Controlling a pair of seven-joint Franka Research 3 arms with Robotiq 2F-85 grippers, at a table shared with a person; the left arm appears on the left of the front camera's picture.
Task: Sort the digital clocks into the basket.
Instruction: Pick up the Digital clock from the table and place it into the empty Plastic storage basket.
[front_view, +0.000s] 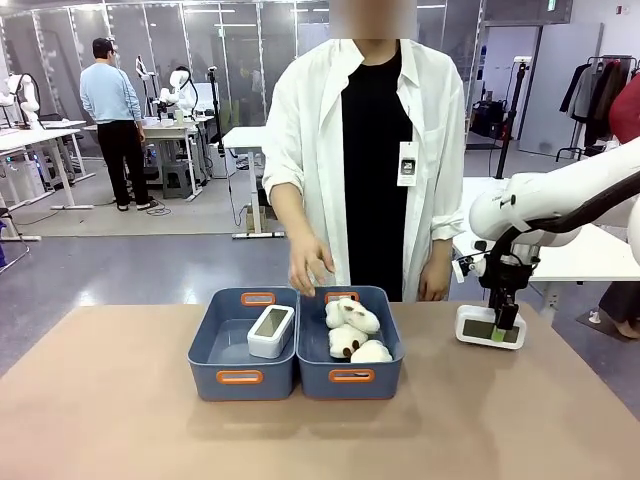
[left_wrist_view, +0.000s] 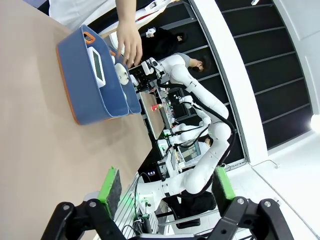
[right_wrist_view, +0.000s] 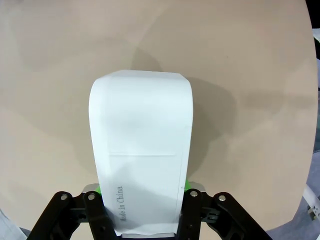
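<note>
The right gripper is clenched on a white rounded-rectangular plastic digital clock with a grey screen, which stands on its long edge at the right side of the tan table top, well apart from the two adjoining bins. In the right wrist view its green pads press the screen face and back of this gripped clock at the end nearest the wrist. The long axis therefore runs straight out from between the fingers, and the grip is across the thickness. By its shadow the clock looks to be resting on the table rather than lifted. The coming move turns on direction: the left basket, a blue-grey rectangular plastic bin with orange handle inserts, lies to the left of the gripper. It already holds the second clock, which leans against its right wall. Between gripper and left basket stands the right bin, holding white plush toys, so the carry probably has to pass leftward over that bin before lowering. The person's hand hovers over the far rims where the bins meet, close to that path. The left gripper is released, jaws wide with nothing between them, well away from the bins, so the right arm is the nearer one
</note>
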